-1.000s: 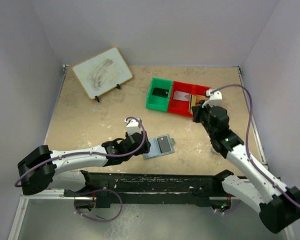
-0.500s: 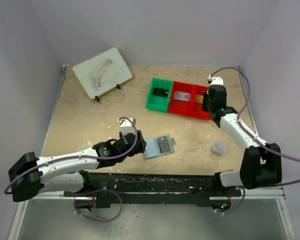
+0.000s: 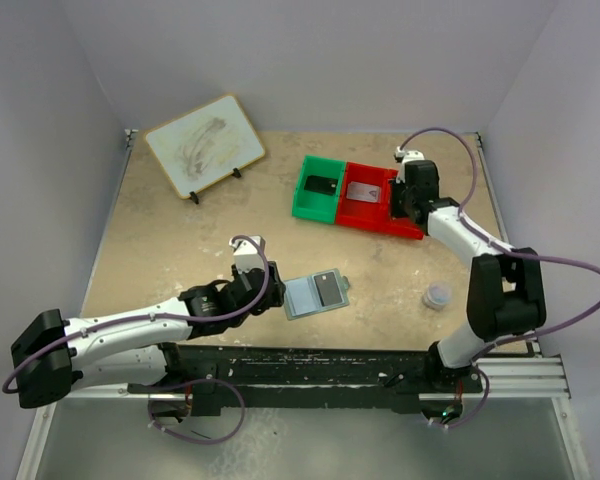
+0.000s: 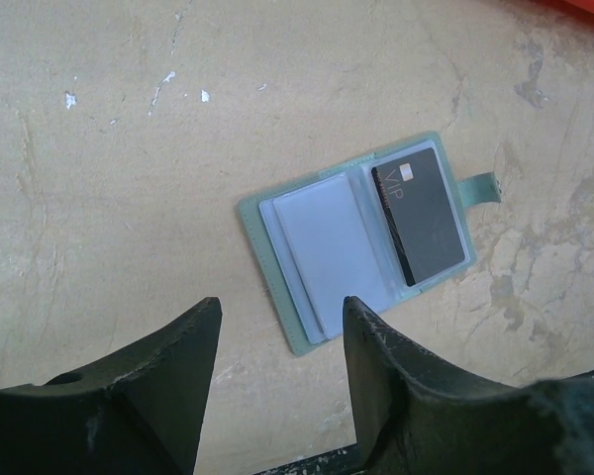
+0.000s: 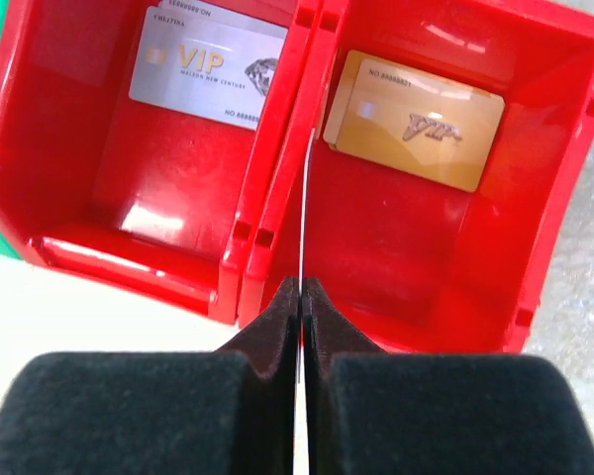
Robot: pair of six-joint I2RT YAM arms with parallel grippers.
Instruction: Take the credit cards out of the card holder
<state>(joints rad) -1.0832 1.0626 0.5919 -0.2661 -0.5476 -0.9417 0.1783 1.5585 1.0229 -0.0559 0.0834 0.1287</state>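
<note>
The card holder (image 3: 315, 293) (image 4: 346, 257) lies open on the table, pale blue-grey inside, with a black credit card (image 4: 421, 223) in its right panel. My left gripper (image 3: 270, 290) (image 4: 280, 307) is open just off the holder's left edge, holding nothing. My right gripper (image 3: 404, 203) (image 5: 300, 282) is shut on a credit card (image 5: 303, 198) seen edge-on as a thin white line, above the wall between two red bin compartments. A silver card (image 5: 206, 64) lies in the left compartment and a gold card (image 5: 416, 119) in the right one.
The red bin (image 3: 380, 212) adjoins a green bin (image 3: 306, 200) that holds a black card (image 3: 323, 185). A whiteboard on a stand (image 3: 204, 145) is at the back left. A small pale cap (image 3: 437, 296) lies right of the holder. A black rail (image 3: 310, 365) runs along the near edge.
My right arm has come down to hang over the red bin, still pinching its card. My left gripper has backed a little to the left, away from the holder.
</note>
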